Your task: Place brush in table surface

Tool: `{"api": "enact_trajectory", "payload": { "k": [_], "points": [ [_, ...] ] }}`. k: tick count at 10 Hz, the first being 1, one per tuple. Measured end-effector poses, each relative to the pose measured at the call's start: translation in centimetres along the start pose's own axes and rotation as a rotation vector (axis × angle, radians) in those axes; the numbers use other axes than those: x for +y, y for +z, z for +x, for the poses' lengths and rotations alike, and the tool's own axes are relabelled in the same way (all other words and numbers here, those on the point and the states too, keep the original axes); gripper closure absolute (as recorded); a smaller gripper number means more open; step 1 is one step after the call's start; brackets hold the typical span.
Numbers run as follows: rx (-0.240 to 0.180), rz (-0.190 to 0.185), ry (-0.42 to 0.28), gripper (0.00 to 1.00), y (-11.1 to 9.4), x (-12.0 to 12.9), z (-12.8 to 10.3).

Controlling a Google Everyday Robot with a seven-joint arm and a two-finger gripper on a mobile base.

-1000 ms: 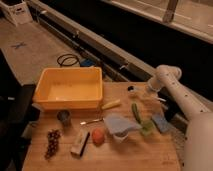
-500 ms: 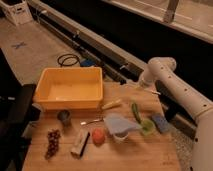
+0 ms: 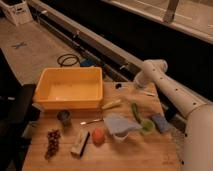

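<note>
The wooden table surface (image 3: 145, 155) fills the lower part of the camera view. My white arm comes in from the right, and the gripper (image 3: 138, 85) is low over the table's back right edge. A small dark round thing (image 3: 118, 86), likely the brush head, is held up off the wood just left of the gripper. A thin whitish piece (image 3: 148, 93) lies just right of it.
A yellow tub (image 3: 70, 90) stands at the back left. In front lie a dark cup (image 3: 64, 116), grapes (image 3: 52, 142), a white-and-black block (image 3: 80, 142), an orange fruit (image 3: 98, 135), a blue cloth (image 3: 120, 125), a green stick (image 3: 135, 110) and a blue sponge (image 3: 161, 122).
The arm has swung left and toward the table's back edge, and the gripper now sits higher over the wood. The other items have not moved.
</note>
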Motion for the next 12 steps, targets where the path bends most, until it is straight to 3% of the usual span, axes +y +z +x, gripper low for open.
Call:
{"api": "enact_trajectory", "payload": {
  "k": [3, 5, 8, 10, 12],
  "points": [
    [-0.046, -0.094, 0.007, 0.61, 4.3, 1.2, -0.1],
    [-0.083, -0.162, 0.047, 0.41, 6.2, 1.6, 0.7],
    [-0.109, -0.164, 0.072, 0.2, 6.2, 1.3, 1.0],
    [-0.132, -0.136, 0.088, 0.2, 5.2, 0.8, 1.6],
    [-0.136, -0.133, 0.087, 0.2, 5.1, 0.7, 1.4]
  ]
}}
